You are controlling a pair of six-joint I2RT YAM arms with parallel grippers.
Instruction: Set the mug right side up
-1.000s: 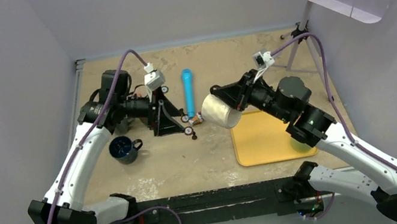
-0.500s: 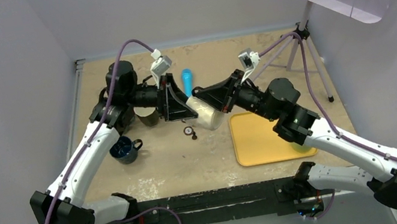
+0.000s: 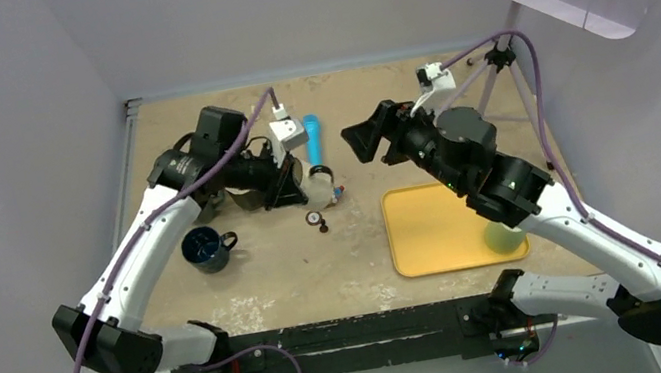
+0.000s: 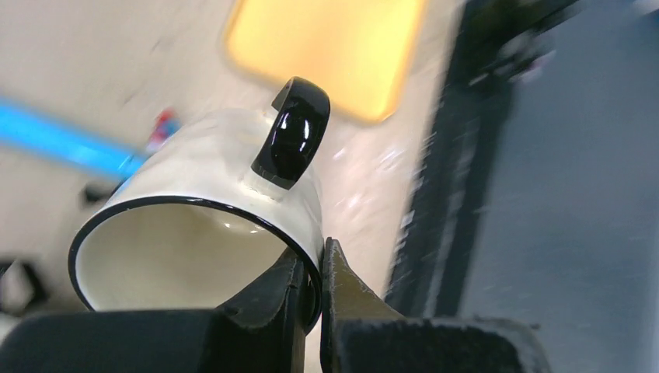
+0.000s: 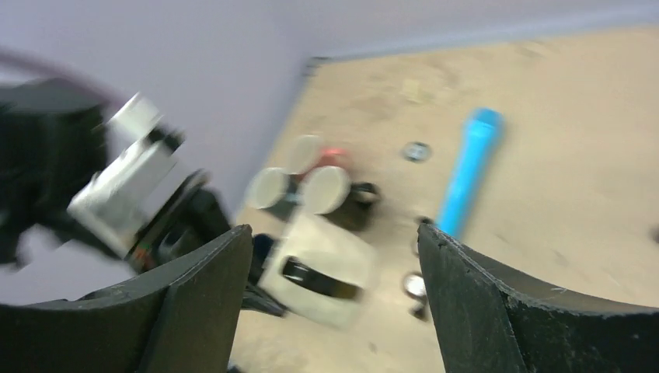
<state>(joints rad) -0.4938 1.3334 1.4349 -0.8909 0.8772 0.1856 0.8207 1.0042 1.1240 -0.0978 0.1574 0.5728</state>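
Lettering on anything here is too blurred or too small to read. Counted: 2 arms, at least 5 mugs, 1 blue tube (image 3: 313, 141), 1 yellow tray (image 3: 435, 230).

The left arm runs forward from its base, bends at the elbow and turns toward the middle of the table. The left gripper (image 4: 320, 256) is pinched tight on the white mug (image 4: 194, 179), 1 finger inside the black rim and 1 outside, clamping the wall just beside the black handle (image 4: 291, 140). The mug's mouth faces back at the wrist camera, handle uppermost in that view. Its body is clear of the table. From above, the blue tube lies just beyond this gripper, and the dark blue mug (image 3: 206, 249) stands mouth up well behind it, beside the forearm.

The right arm leans over the yellow tray, wrist pointing at the other arm. The right gripper (image 3: 364, 137) has its fingers (image 5: 194, 311) spread wide with nothing between them. It is apart from the white mug, which lies ahead of its fingertips.
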